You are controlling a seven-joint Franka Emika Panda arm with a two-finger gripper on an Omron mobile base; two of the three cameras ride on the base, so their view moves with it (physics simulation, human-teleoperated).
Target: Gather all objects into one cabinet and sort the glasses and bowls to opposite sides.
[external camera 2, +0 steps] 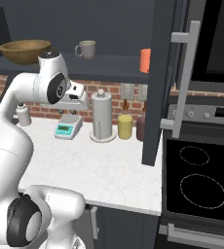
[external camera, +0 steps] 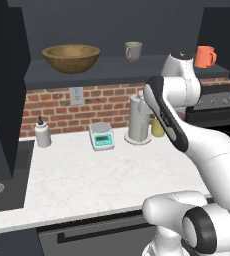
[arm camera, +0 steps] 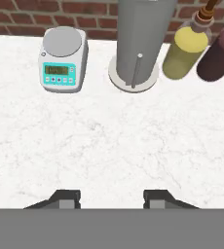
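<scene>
Wooden bowl (external camera: 70,57) on cabinet shelf (external camera: 112,70)

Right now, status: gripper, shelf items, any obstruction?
Gripper open, empty, above the counter. Wooden bowl at shelf left, grey mug middle, orange mug right. Kitchen scale and paper towel holder ahead, not blocking.

The white marble counter (external camera: 87,180) is occupied by a soap bottle (external camera: 42,133), kitchen scale (external camera: 101,136), paper-towel holder (external camera: 138,120), yellow jar (external camera 2: 125,127) and maroon jar (external camera 2: 140,128).
</scene>
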